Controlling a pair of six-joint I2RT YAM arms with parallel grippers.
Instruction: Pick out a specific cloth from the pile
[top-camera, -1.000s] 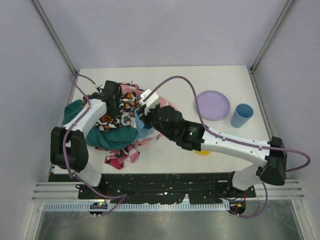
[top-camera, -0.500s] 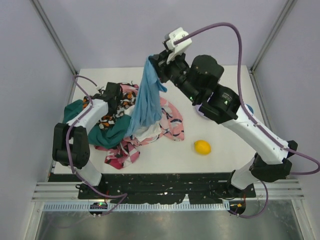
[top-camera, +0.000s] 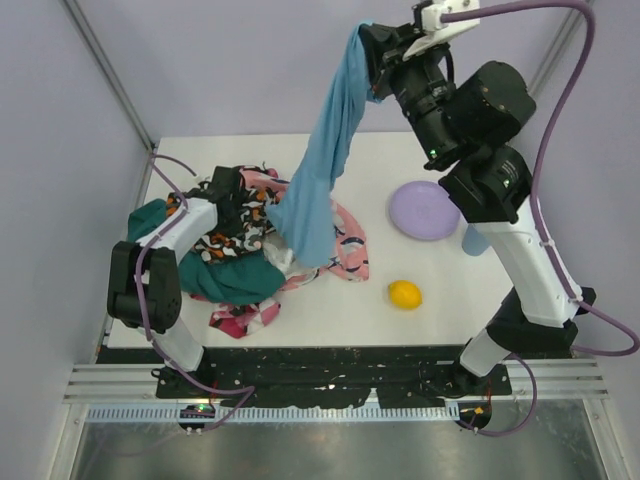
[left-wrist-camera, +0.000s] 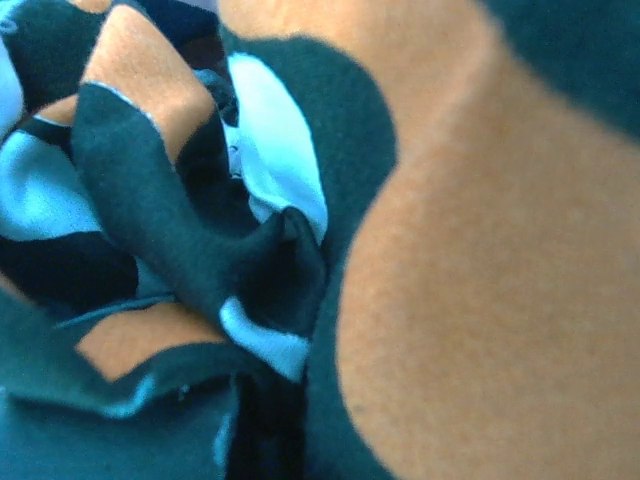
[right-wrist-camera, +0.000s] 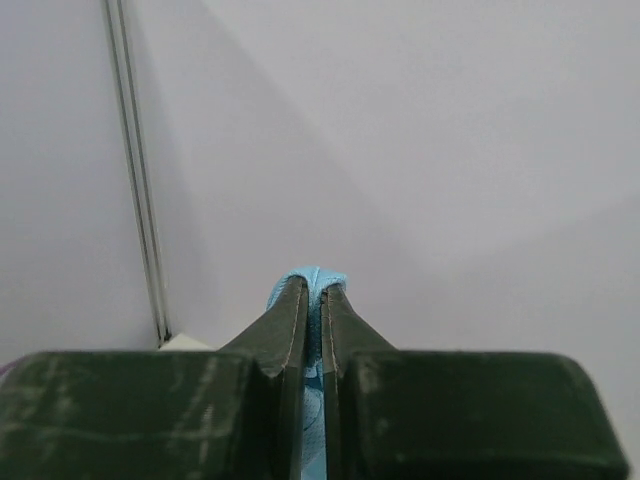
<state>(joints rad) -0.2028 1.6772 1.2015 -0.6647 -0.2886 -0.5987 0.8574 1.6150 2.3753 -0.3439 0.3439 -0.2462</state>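
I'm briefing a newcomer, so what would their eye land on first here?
The long plain sky-blue cloth hangs high over the middle of the white table, its top end pinched in the right arm's fingers. Its lower end drapes down to the heap of mixed patterned fabrics at the left.

Pose: right arm (top-camera: 520, 235) held high, reaching up and back; right gripper (top-camera: 370, 48) fingers nearly together, pinching cloth (top-camera: 325, 160). left arm (top-camera: 165, 235) low, elbow bent; left gripper (top-camera: 224, 192) angled down, opening not discernible.
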